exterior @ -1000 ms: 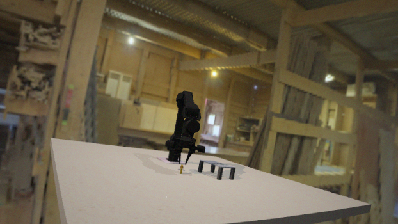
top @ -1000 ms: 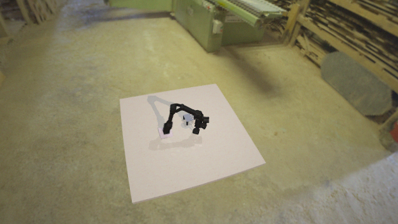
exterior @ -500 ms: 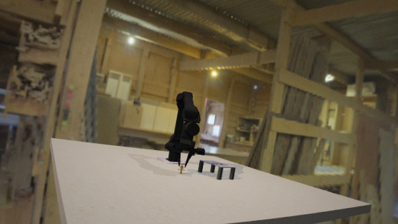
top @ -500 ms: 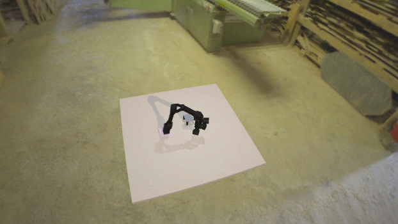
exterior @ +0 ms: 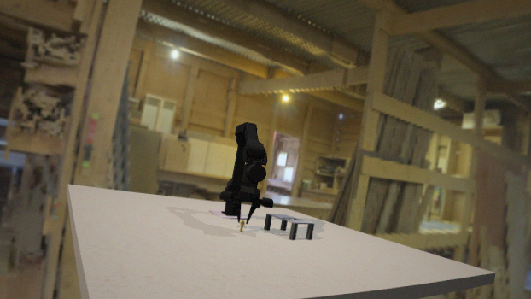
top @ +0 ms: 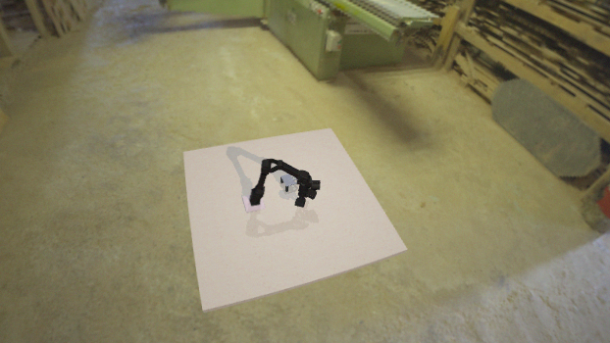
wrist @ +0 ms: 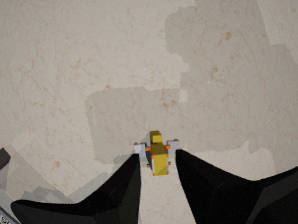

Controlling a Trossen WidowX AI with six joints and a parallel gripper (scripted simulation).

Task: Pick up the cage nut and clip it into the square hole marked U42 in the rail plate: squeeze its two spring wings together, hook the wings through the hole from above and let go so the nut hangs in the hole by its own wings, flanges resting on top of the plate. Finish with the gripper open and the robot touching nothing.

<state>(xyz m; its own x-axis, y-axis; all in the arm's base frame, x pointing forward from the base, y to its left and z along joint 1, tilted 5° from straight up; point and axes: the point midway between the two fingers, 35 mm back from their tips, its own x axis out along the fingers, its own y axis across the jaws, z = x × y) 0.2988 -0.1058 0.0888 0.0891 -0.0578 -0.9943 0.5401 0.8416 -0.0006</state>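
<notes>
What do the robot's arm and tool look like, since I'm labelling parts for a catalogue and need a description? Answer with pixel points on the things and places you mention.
The arm (top: 289,169) (exterior: 247,141) is black, with chunky joints. The tool (top: 300,202) (exterior: 243,222) (wrist: 157,157) has two dark fingers, tapering to narrow tips.

The square tabletop (top: 294,265) (exterior: 265,265) (wrist: 125,50), pale pinkish beige, looks smooth and matt, like stone with fine rust-coloured flecks; its front edge shows a plain, dull grey side. The jointed black robot arm (top: 289,169) (exterior: 245,158), set in from the edges, looks like matt plastic or painted metal. Inward from the corners, the rail plate on dark posts (top: 288,180) (exterior: 290,219) appears smooth, pale grey and metallic, its legs dull black. The small yellow-and-orange cage nut (exterior: 242,226) (wrist: 159,159) looks like matt plastic, with smooth light-grey flanges.
</notes>
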